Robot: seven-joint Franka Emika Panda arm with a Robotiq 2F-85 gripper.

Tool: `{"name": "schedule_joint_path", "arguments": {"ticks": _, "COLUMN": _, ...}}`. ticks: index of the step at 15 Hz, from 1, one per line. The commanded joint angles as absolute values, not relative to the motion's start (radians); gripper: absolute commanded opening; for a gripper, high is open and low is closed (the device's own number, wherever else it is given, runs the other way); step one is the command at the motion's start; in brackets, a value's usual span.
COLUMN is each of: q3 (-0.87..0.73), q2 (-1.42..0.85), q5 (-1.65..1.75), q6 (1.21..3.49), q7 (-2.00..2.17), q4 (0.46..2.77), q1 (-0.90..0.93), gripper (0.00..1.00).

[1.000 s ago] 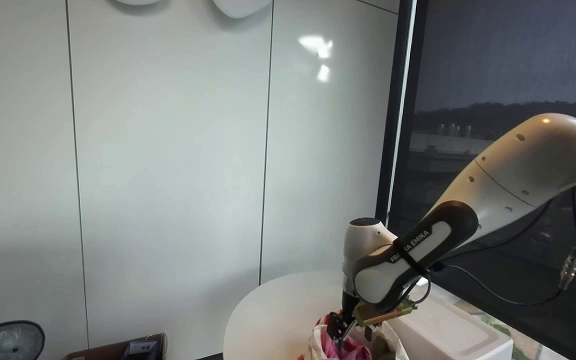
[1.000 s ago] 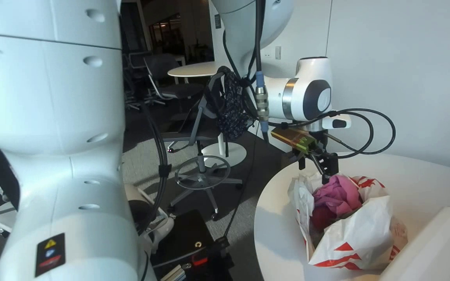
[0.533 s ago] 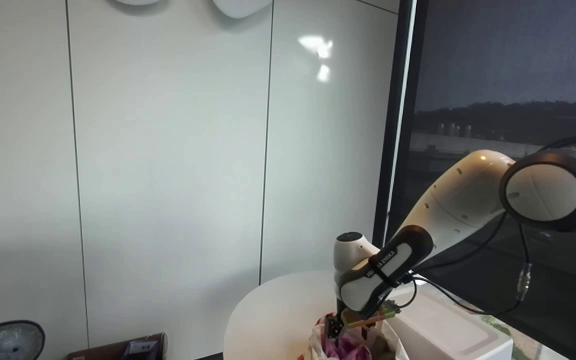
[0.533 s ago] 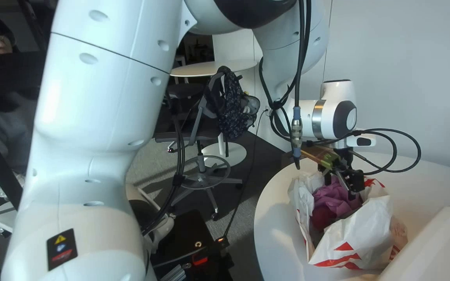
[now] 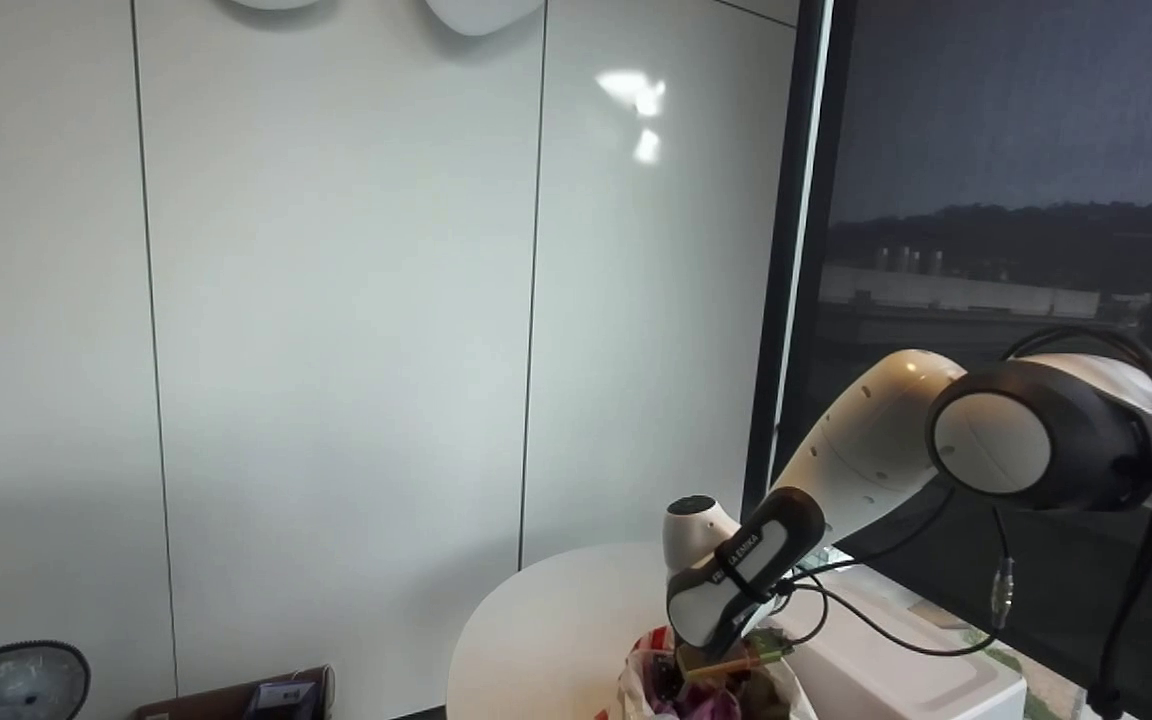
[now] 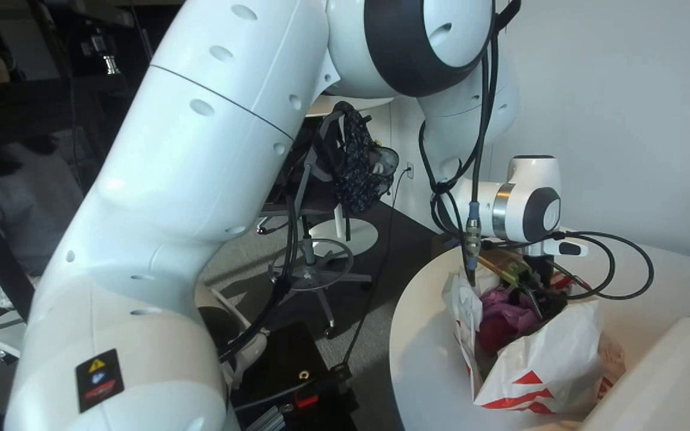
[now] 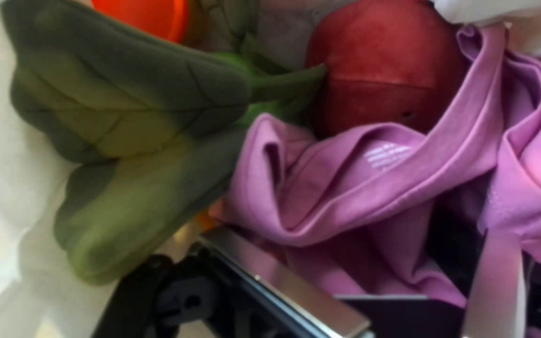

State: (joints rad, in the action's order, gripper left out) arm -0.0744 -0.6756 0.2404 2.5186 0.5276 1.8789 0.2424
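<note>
My gripper is inside a white and red bag, with its jaws wide apart. A crumpled pink cloth lies between and in front of the metal fingers; whether they touch it is unclear. A green leafy plush is beside the left finger, against the bag's wall. A dark red round plush lies behind the cloth, and an orange thing shows at the top edge. In an exterior view the gripper dips below the bag's rim and its fingertips are hidden.
The bag stands on a round white table. A white box stands beside it, also seen at the corner of an exterior view. A chair with a dark backpack stands behind. A white wall is beyond the table.
The arm has come down and the gripper has sunk into the bag, moving towards the white box's side in an exterior view. The bag has stayed in place.
</note>
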Motion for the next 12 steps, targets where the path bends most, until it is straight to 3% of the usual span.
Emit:
{"name": "schedule_joint_path", "arguments": {"ticks": 1, "q3": -0.078, "q2": -0.69, "q5": 0.174, "q6": 2.491, "q7": 0.513, "q4": 1.848, "q1": 0.245, "gripper": 0.66}}
{"name": "schedule_joint_path", "arguments": {"ticks": 8, "q3": -0.082, "q2": -0.64, "q5": 0.122, "q6": 2.463, "q7": 0.511, "q4": 1.894, "q1": 0.245, "gripper": 0.12}}
{"name": "schedule_joint_path", "arguments": {"ticks": 12, "q3": -0.084, "q2": -0.579, "q5": 0.128, "q6": 2.39, "q7": 0.5, "q4": 1.92, "q1": 0.244, "gripper": 0.03}}
